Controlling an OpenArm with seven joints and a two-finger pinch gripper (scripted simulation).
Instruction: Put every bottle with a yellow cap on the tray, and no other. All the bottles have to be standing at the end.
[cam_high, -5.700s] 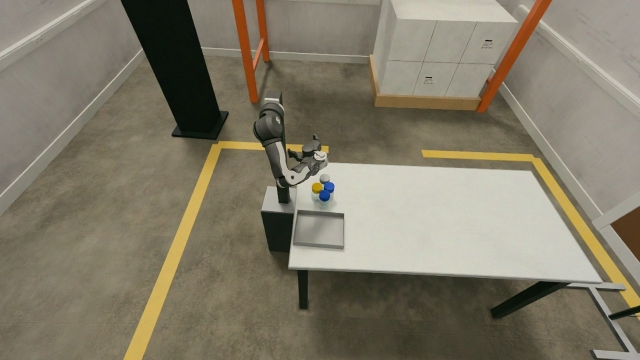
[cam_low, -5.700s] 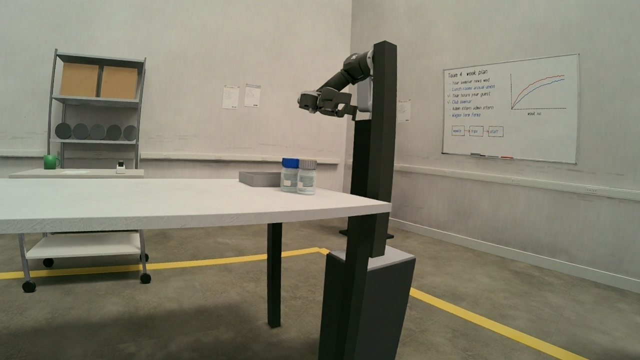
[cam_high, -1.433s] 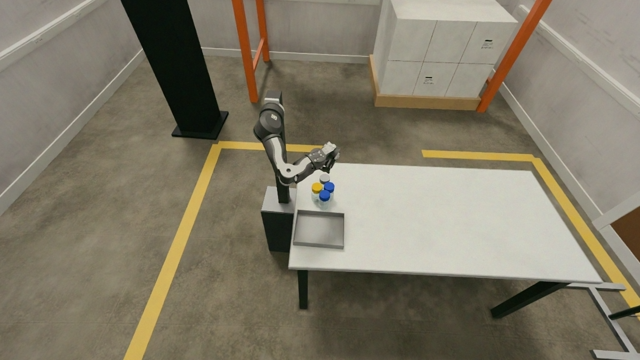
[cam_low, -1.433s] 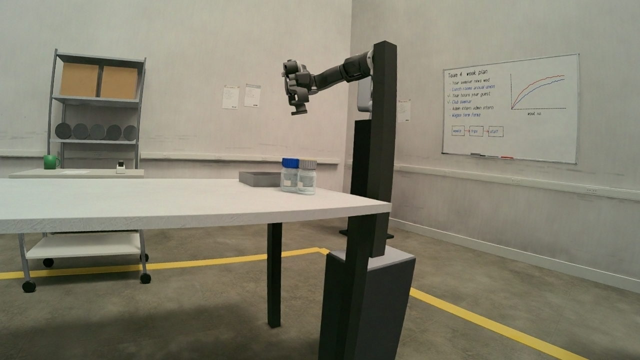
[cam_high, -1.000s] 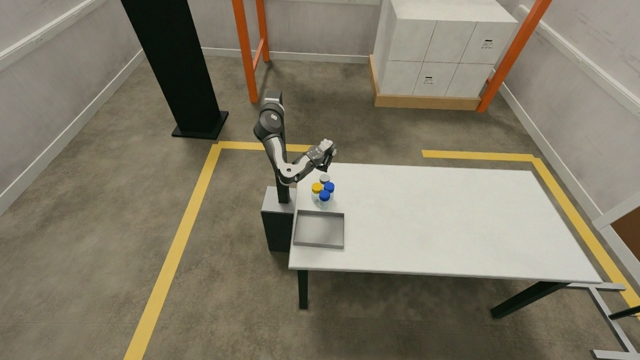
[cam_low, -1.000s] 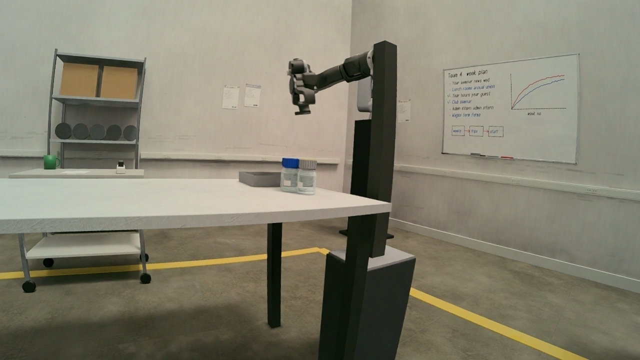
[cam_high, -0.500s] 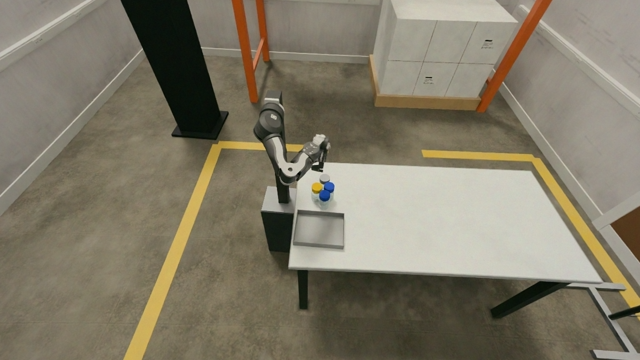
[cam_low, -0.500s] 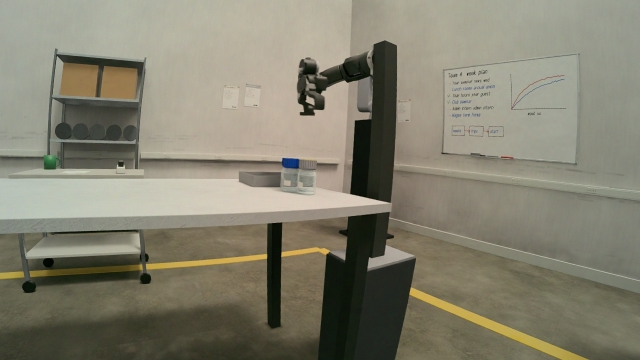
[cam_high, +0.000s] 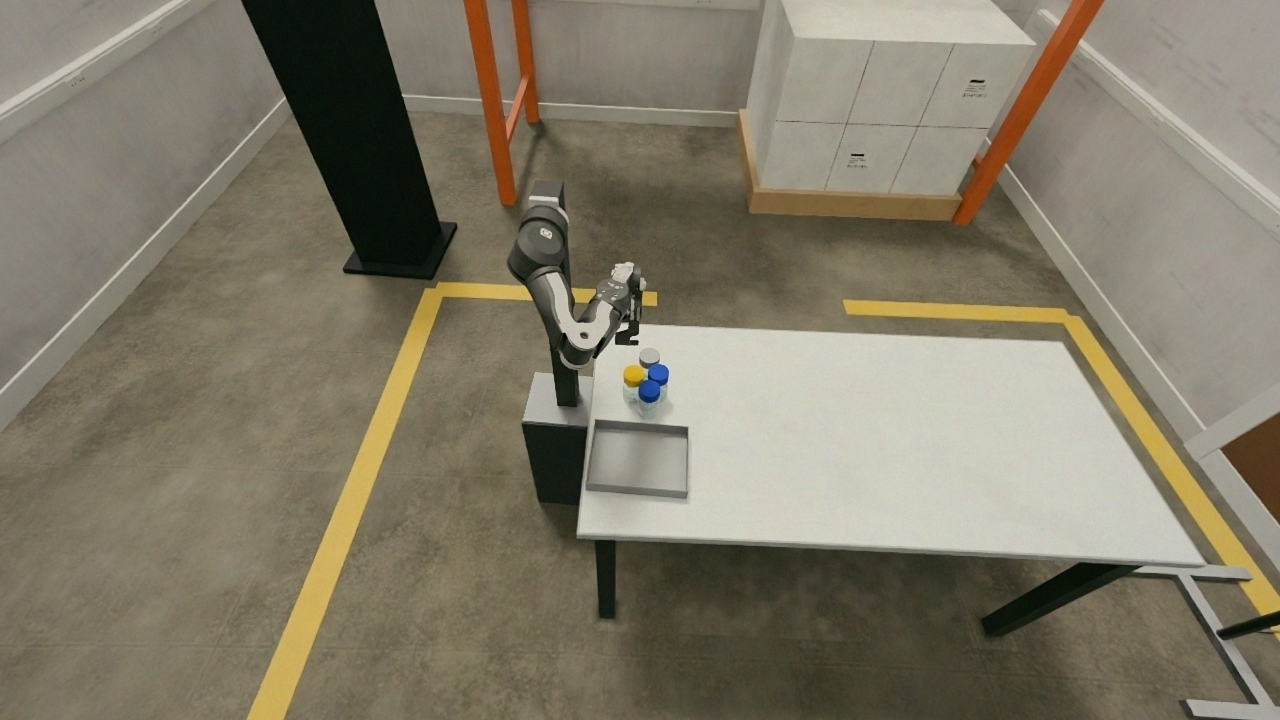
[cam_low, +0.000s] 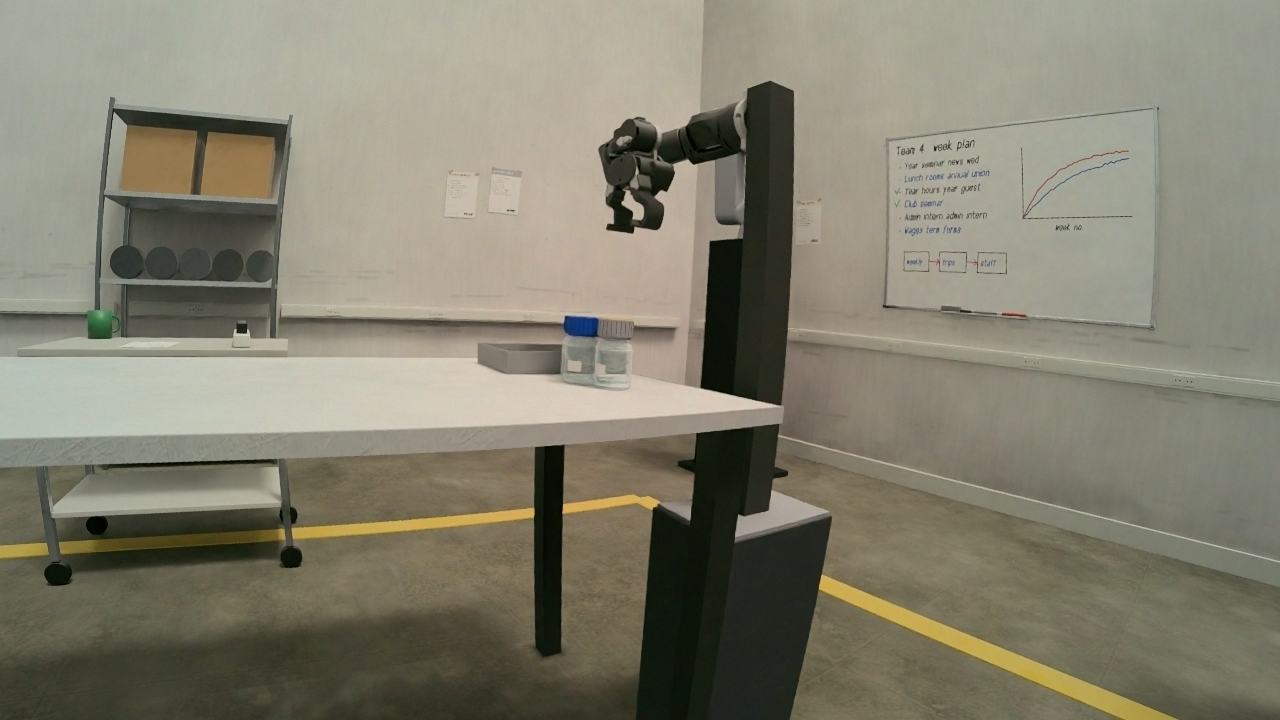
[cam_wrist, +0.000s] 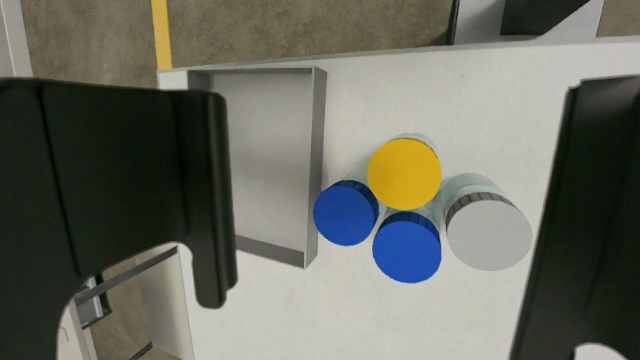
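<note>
Four clear bottles stand upright, packed close together on the white table (cam_high: 895, 447) (cam_low: 268, 402) (cam_wrist: 450, 100). One has a yellow cap (cam_high: 633, 375) (cam_wrist: 404, 173), two have blue caps (cam_high: 658, 372) (cam_high: 648, 393) (cam_wrist: 345, 212) (cam_wrist: 406, 247), and one has a grey cap (cam_high: 649, 356) (cam_wrist: 489, 235) (cam_low: 614, 351). In the exterior view the yellow-capped bottle is hidden behind the grey-capped one. The grey tray (cam_high: 637, 492) (cam_low: 519, 358) (cam_wrist: 316, 150) lies empty right beside the cluster. My gripper (cam_high: 630, 335) (cam_low: 631, 223) (cam_wrist: 354, 217) is open and empty, high above the bottles, pointing down.
The arm's dark pedestal (cam_high: 554, 447) (cam_low: 733, 582) stands against the table's edge near the tray. The bottles and the tray sit near that corner of the table.
</note>
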